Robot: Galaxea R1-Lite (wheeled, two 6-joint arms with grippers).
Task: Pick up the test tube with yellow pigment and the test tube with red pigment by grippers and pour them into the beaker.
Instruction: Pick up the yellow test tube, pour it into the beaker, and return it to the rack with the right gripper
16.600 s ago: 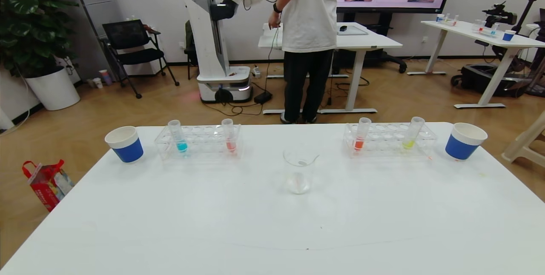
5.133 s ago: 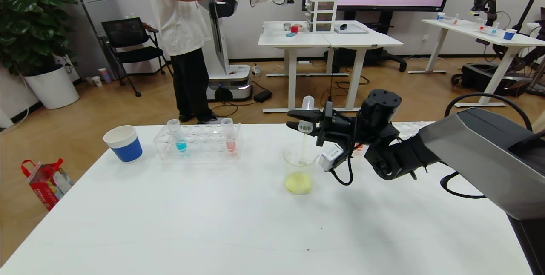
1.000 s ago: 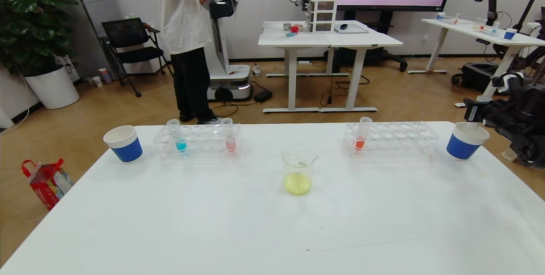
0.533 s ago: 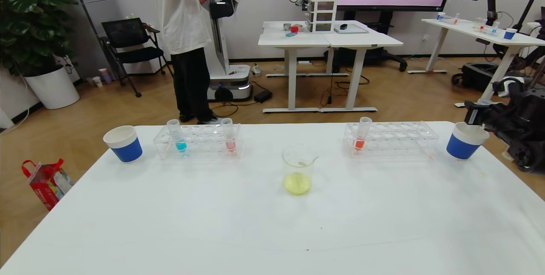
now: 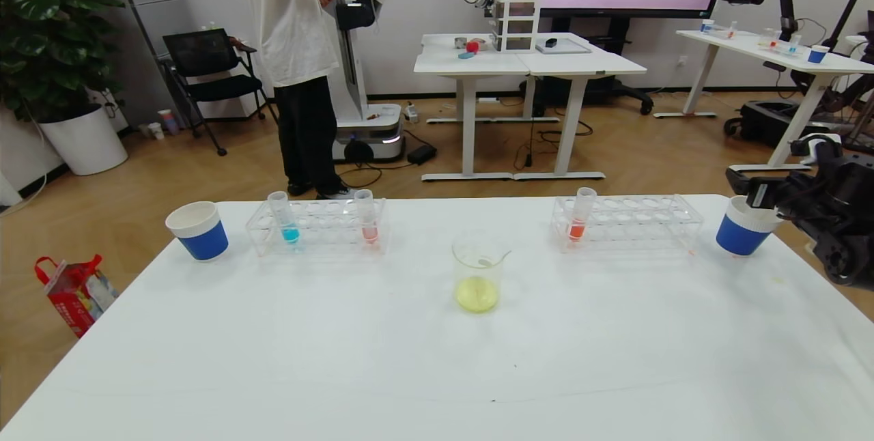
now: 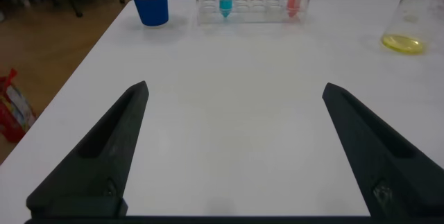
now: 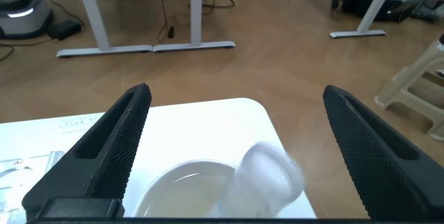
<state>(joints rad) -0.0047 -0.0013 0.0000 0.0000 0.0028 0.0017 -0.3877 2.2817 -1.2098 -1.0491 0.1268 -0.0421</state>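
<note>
The beaker (image 5: 477,276) stands mid-table with yellow liquid in its bottom; it also shows in the left wrist view (image 6: 411,17). The red-pigment tube (image 5: 368,217) stands upright in the left rack (image 5: 317,228), beside a blue-liquid tube (image 5: 285,217). My right gripper (image 5: 743,188) hangs open over the right blue cup (image 5: 743,229). In the right wrist view a clear, empty-looking tube (image 7: 267,179) leans at the cup's mouth (image 7: 182,189), free between the open fingers (image 7: 236,96); I take it for the yellow-pigment tube. My left gripper (image 6: 234,89) is open and empty low over the table's near left.
A right rack (image 5: 628,222) holds a brighter orange-red tube (image 5: 581,214). A second blue cup (image 5: 198,229) stands at the far left. A person and other robots are beyond the table. The table's right edge lies just past the right cup.
My right gripper has edged a little to the left over the right blue cup. The beaker, racks and cups have not moved.
</note>
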